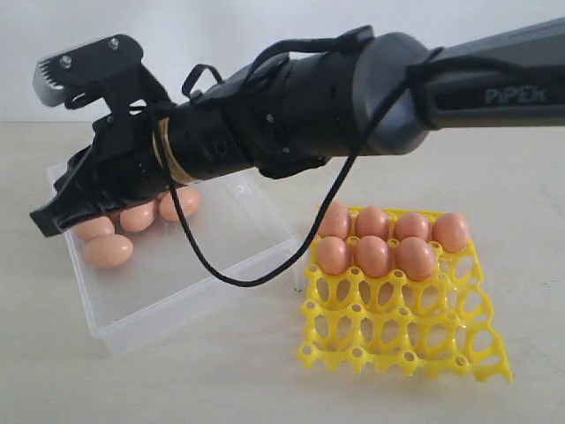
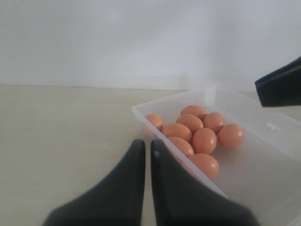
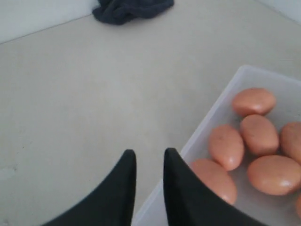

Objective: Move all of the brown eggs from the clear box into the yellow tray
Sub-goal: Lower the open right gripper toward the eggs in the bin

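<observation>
Exterior: seven brown eggs (image 1: 372, 256) seated in yellow tray (image 1: 397, 344) lattice, right of frame; rest loose in clear box (image 1: 168, 322), left. Above them right fingers (image 1: 62, 208) are nearly closed.
Left wrist: left fingers (image 2: 134, 160) pressed near together, empty.
Right wrist: right fingers narrow-gapped, empty.
Eggs smooth, likely light, brittle, roll-prone: pinch gently across middle.

Left gripper (image 2: 146, 142): jaws nearly together, thin gap, nothing between. Just ahead and right of the jaws: shallow clear plastic box (image 2: 270, 157) on beige table (image 2: 61, 132), nine pinkish-brown oval eggs (image 2: 204, 140) clustered inside. Black wedge-shaped part (image 2: 281, 89) farther right.
</observation>
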Robot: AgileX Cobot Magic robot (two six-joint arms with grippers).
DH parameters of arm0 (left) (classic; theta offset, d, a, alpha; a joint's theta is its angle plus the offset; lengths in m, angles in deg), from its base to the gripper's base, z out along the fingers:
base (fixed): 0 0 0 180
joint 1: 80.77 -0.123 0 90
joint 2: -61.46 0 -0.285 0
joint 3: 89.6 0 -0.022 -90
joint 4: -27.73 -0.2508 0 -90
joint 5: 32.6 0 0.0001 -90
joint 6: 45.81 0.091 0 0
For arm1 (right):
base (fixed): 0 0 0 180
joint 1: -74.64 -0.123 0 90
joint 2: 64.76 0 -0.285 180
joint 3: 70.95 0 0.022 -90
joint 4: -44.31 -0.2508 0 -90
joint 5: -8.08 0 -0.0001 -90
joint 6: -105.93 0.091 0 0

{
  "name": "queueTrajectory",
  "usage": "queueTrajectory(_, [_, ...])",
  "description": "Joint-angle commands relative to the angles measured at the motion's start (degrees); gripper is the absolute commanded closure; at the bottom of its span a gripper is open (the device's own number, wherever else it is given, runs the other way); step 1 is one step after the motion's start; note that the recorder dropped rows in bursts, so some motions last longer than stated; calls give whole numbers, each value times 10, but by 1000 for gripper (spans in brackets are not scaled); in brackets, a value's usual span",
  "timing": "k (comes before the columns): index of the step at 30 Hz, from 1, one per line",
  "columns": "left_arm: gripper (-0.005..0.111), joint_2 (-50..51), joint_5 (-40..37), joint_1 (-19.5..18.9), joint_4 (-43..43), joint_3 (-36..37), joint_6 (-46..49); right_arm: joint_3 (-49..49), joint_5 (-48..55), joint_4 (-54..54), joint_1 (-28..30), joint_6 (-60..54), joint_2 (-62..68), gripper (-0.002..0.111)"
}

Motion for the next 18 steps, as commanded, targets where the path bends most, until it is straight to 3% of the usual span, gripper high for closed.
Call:
queueTrajectory(1, [103,-2,1,-1,-1,1,-1,13,-78,18,0,45,32,80])
queueTrajectory(4, [103,-2,1,-1,-1,1,-1,13,-71,18,0,14,42,80])
queueTrajectory(7, [103,-2,1,-1,-1,1,-1,14,14,18,-1,-50,44,82])
queueTrajectory(12, [103,-2,1,-1,-1,1,-1,23,118,18,-1,-94,52,99])
queueTrajectory(18, [103,-2,1,-1,-1,1,-1,23,67,18,-1,-31,79,86])
